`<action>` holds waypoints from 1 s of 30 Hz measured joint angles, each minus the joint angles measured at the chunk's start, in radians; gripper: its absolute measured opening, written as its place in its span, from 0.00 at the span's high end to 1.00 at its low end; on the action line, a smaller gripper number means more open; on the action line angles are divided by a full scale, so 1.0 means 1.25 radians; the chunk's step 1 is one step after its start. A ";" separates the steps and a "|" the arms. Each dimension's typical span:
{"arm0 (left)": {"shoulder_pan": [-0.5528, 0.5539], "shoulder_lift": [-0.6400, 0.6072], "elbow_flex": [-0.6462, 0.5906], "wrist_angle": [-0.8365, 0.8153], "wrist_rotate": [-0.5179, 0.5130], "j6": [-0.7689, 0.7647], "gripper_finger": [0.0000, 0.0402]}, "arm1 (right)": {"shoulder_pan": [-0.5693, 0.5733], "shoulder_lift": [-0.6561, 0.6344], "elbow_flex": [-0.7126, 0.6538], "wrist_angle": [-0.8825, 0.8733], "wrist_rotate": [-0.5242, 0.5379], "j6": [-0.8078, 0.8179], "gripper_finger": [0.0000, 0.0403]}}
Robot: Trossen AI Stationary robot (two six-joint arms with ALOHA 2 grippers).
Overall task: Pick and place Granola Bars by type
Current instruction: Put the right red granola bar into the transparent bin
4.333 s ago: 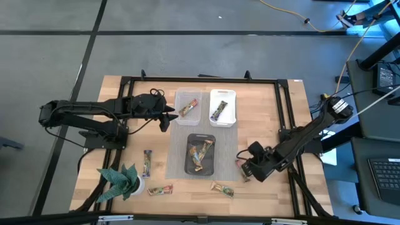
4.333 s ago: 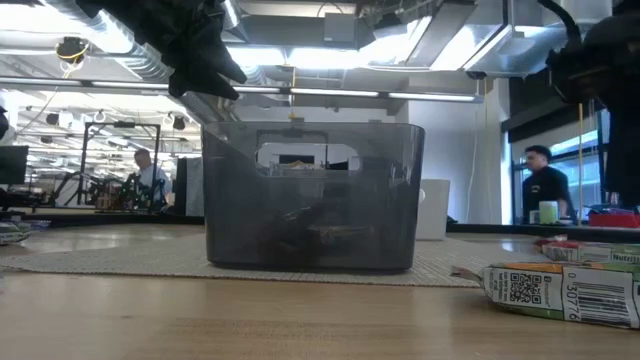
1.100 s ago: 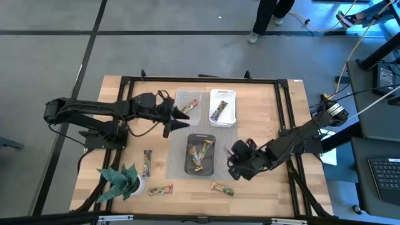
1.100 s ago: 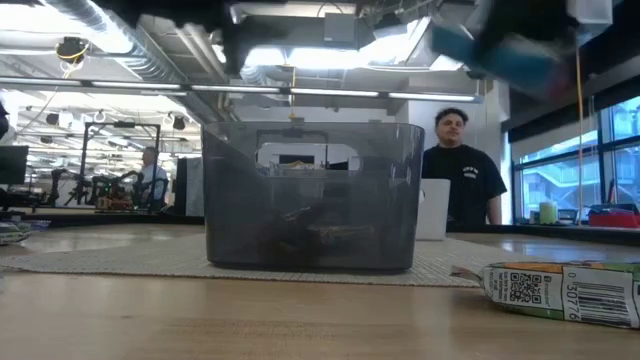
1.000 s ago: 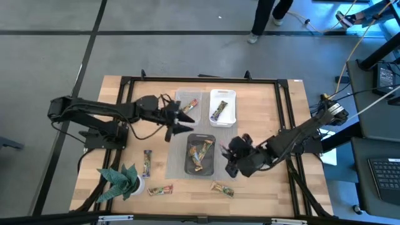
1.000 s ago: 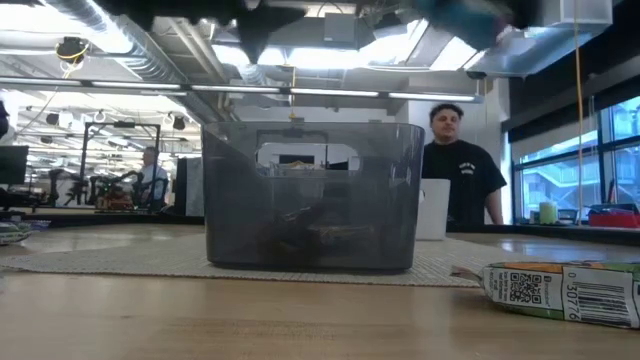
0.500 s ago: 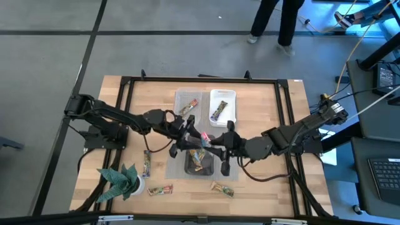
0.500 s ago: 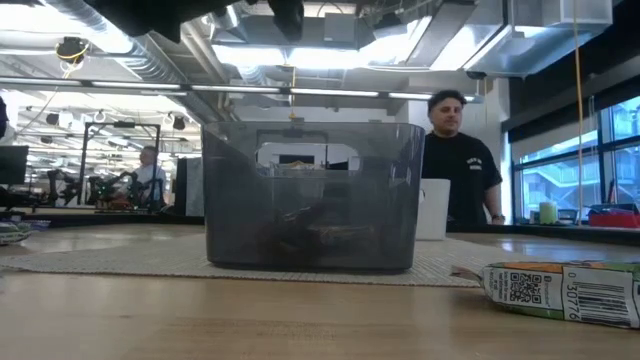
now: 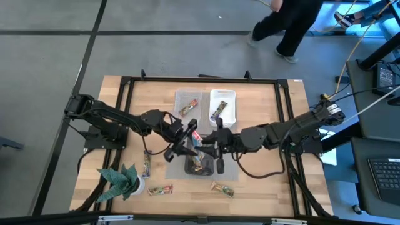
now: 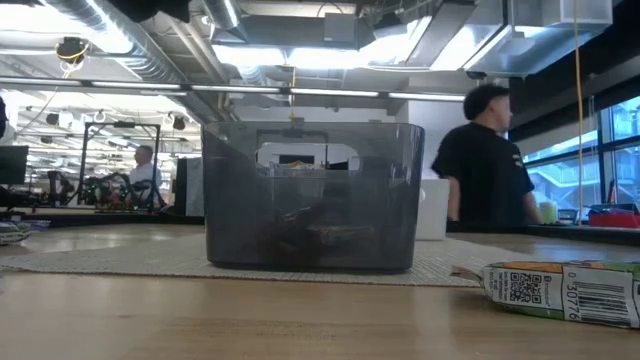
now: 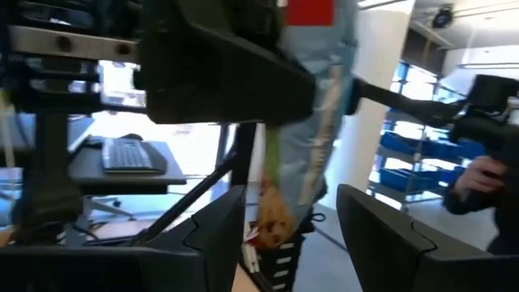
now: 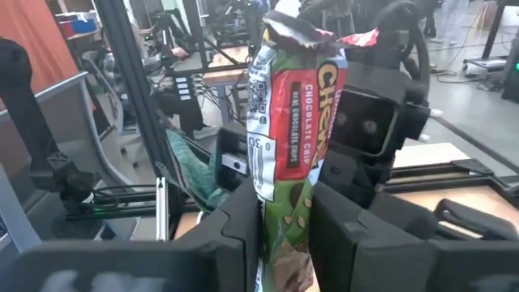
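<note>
My right gripper [image 9: 208,141] is shut on a green-and-red granola bar [image 12: 285,122] above the dark tray [image 9: 210,167], which holds several bars. My left gripper [image 9: 184,139] is open and faces it from the table's left. Its fingers [image 11: 217,235] stand on either side of the bar [image 11: 302,154]; I cannot tell whether they touch it. In the right wrist view the left gripper [image 12: 375,122] shows behind the bar's free end. One bar lies in each of the two pale trays [image 9: 187,107] [image 9: 222,106] at the far side. Loose bars [image 9: 147,164] [image 9: 160,189] [image 9: 222,189] lie on the table. My right gripper pinches one end of the bar [image 12: 284,212] between its two fingers [image 12: 233,227], which come level from the table's right. The bar runs on past the fingertips toward my left gripper. Its free end [image 12: 298,32] is crumpled, and the bar is lifted clear above the dark tray.
A green artificial plant [image 9: 122,181] stands at the near left corner. A black frame [image 9: 200,79] runs round the table. In the low view the dark tray [image 10: 312,195] stands on a mat and a bar [image 10: 560,290] lies at the near right. A person [image 10: 488,165] walks behind the table.
My right gripper has gone from the table's near right toward the left and up, carrying the bar to above the dark tray. My left gripper has come from the far pale tray toward the near edge to meet it. The person has walked across behind the table.
</note>
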 joint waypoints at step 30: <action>0.004 0.000 0.003 0.029 0.023 -0.005 0.70 | -0.028 0.000 0.000 -0.002 -0.012 -0.002 0.78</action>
